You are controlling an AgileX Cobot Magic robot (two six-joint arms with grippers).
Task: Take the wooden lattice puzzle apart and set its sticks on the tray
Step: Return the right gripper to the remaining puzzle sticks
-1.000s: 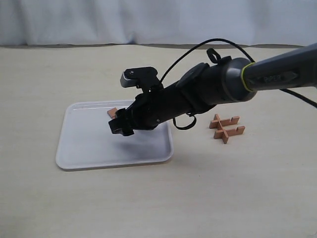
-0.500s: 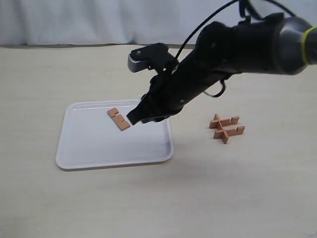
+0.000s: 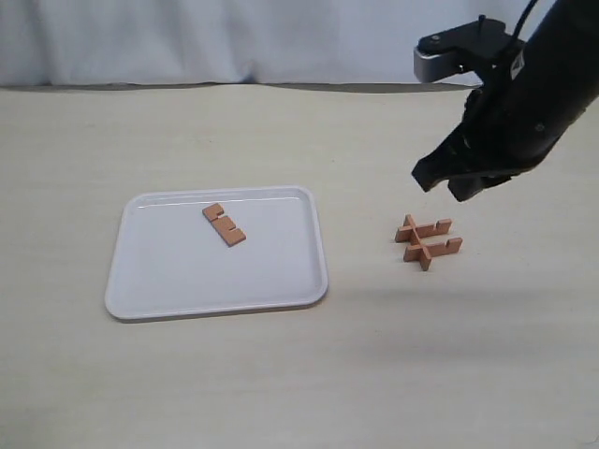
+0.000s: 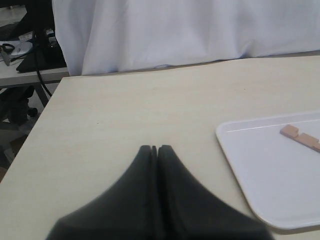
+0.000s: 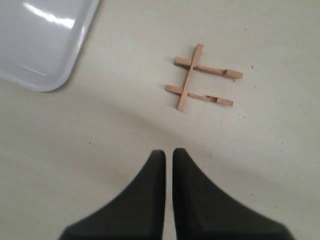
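Observation:
The wooden lattice puzzle (image 3: pixel 429 241) lies on the table right of the tray, now a partial grid of three sticks (image 5: pixel 200 80). One loose stick (image 3: pixel 225 224) lies flat on the white tray (image 3: pixel 187 276), also seen in the left wrist view as stick (image 4: pixel 300 138) on tray (image 4: pixel 270 175). My right gripper (image 3: pixel 442 185) hangs in the air above the puzzle, shut with nothing between its fingers (image 5: pixel 169 152). My left gripper (image 4: pixel 155 148) is shut and empty over bare table beside the tray; it does not show in the exterior view.
A white curtain (image 3: pixel 234 37) backs the far table edge. The tray corner (image 5: pixel 40 45) shows in the right wrist view, well apart from the puzzle. A table edge with cables and equipment (image 4: pixel 25 55) beyond it shows in the left wrist view.
My right arm rose from over the tray and swung right to above the puzzle, its jaws closing on the way. The stick stayed lying on the tray.

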